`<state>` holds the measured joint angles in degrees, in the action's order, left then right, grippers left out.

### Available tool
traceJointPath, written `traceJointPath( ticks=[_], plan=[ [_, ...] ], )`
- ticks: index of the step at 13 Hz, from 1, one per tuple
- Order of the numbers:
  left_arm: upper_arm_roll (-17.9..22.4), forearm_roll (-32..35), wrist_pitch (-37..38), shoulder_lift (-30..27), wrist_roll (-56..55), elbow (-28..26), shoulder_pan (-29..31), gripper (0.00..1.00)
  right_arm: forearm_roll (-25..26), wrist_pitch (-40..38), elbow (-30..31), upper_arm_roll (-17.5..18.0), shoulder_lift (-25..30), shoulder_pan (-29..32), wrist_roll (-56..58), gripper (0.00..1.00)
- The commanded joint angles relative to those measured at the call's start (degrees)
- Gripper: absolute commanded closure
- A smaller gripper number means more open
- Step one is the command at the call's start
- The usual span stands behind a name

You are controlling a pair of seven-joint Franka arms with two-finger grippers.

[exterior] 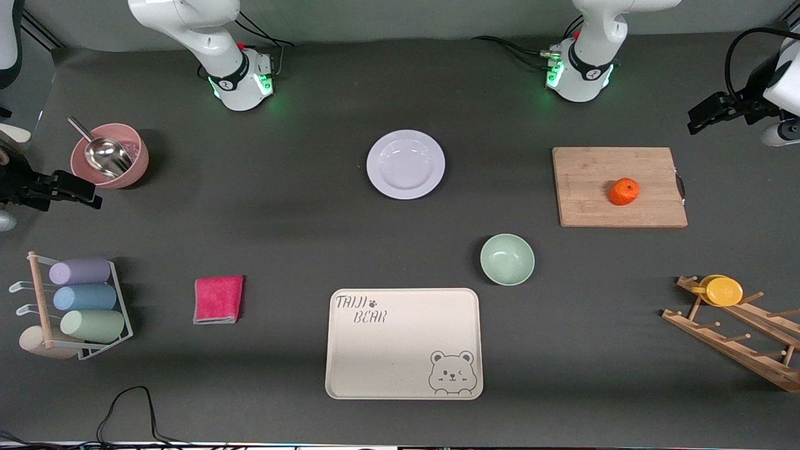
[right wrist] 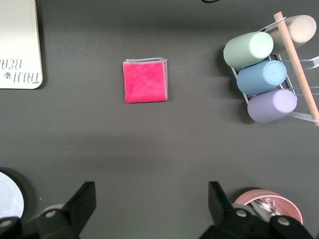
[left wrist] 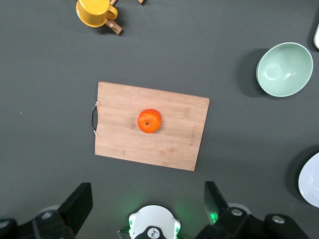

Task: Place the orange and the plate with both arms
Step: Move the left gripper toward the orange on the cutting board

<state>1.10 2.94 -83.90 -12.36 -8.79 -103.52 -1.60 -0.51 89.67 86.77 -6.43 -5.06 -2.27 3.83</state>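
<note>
The orange [exterior: 624,191] sits on a wooden cutting board [exterior: 600,200] toward the left arm's end of the table. It also shows in the left wrist view [left wrist: 149,121]. The pale-lavender plate [exterior: 405,164] lies flat on the mat mid-table, near the robots' bases. Its edge shows in both wrist views [left wrist: 311,181] [right wrist: 7,195]. My left gripper [exterior: 715,114] is open and empty, high over the left arm's end of the table [left wrist: 148,198]. My right gripper [exterior: 65,190] is open and empty, high over the right arm's end, by the pink bowl [right wrist: 149,198].
A pale-green bowl [exterior: 507,259] and a cream bear tray [exterior: 404,342] lie nearer the front camera than the plate. A pink cloth [exterior: 218,299], a rack of cups [exterior: 81,306] and a pink bowl with a scoop [exterior: 110,156] are toward the right arm's end. A wooden rack with a yellow mug [exterior: 724,291] stands nearer the camera than the board.
</note>
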Motion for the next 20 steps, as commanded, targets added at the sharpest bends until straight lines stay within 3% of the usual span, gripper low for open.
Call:
traceJointPath(
  ticks=[1, 8, 11, 14, 18, 20],
  plan=[
    [1.01, 0.13, 1.28, -1.08, 1.32, 0.51, -1.21, 0.00, 1.12, -0.90, 0.15, 0.19, 0.84, -0.01, -1.54, 0.00],
    [2.06, 0.57, 5.05, 0.84, 1.58, 2.79, -0.68, 0.00, 0.86, -0.82, 0.50, 0.19, 0.75, -0.01, -1.54, 0.00],
    [2.15, 1.09, 8.39, 3.82, 6.74, 7.44, -0.68, 0.00, 0.42, -0.82, 1.38, 0.19, 1.11, -0.10, -1.63, 0.00],
    [5.57, 1.10, 12.08, 4.54, 9.85, 9.04, -0.68, 0.00, 0.33, -0.82, 2.34, 0.19, 2.16, -0.10, -1.72, 0.00],
    [9.70, 0.22, 13.85, 3.49, 10.63, 8.87, -0.86, 0.00, 0.24, -0.90, 7.60, 0.36, 8.73, -0.45, -2.51, 0.00],
    [9.80, 0.13, 12.02, 0.17, 10.64, 4.32, -0.77, 0.00, 0.24, -2.82, 9.72, 0.63, 12.51, -3.42, -8.72, 0.00]
  ],
)
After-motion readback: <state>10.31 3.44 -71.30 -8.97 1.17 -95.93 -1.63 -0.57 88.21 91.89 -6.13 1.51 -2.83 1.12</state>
